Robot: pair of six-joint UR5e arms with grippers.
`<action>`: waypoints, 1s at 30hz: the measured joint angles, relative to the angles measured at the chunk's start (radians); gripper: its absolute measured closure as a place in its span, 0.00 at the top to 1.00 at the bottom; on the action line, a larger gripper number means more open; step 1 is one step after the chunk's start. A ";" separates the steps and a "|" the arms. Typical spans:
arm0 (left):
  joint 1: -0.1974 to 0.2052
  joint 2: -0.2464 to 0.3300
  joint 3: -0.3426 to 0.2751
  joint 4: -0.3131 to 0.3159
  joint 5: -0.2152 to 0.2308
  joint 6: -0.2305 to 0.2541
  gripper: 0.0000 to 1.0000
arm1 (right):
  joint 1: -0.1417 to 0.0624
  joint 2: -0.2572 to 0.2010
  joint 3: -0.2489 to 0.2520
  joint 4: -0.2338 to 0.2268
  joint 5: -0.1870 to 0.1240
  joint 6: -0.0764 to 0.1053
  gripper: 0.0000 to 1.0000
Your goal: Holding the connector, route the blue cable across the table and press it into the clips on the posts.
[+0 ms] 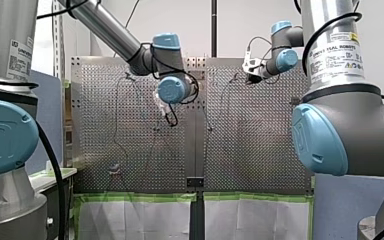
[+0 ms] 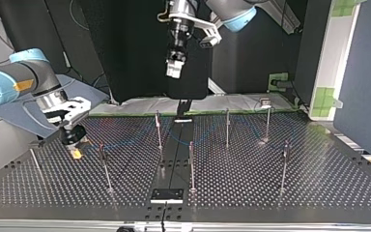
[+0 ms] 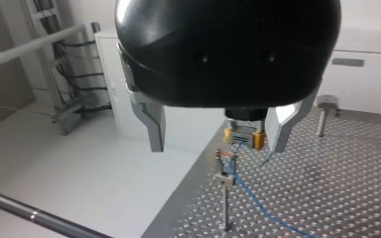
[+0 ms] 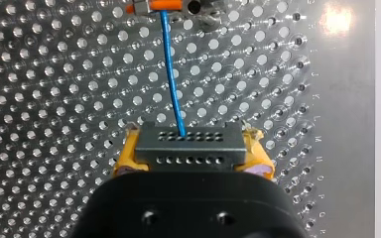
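Connector (image 4: 187, 146) was pinched between the yellow pads (image 4: 127, 153) of the right claw (image 4: 192, 154), low over the perforated worktop (image 2: 319, 183) and a short way from the orange clip (image 4: 155, 6). Blue cable (image 4: 171, 69) ran straight from the connector's face to that clip; could not tell whether it was seated there. Left claw (image 3: 217, 145) was spread and empty, raised well above the clip.

Risks, as judged:
- A hard pull away from the clip could pop the cable free or drag the connector out of the pads.
- Slack beyond the clip might snag other posts (image 2: 227, 126).
- Dropping lower could scrape the pads on the worktop.
- With only one claw gripping, nothing checked cable tension.
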 joint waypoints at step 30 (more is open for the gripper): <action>0.007 -0.002 -0.248 0.009 0.024 0.006 1.00 | -0.002 0.000 0.000 0.001 -0.001 0.002 0.00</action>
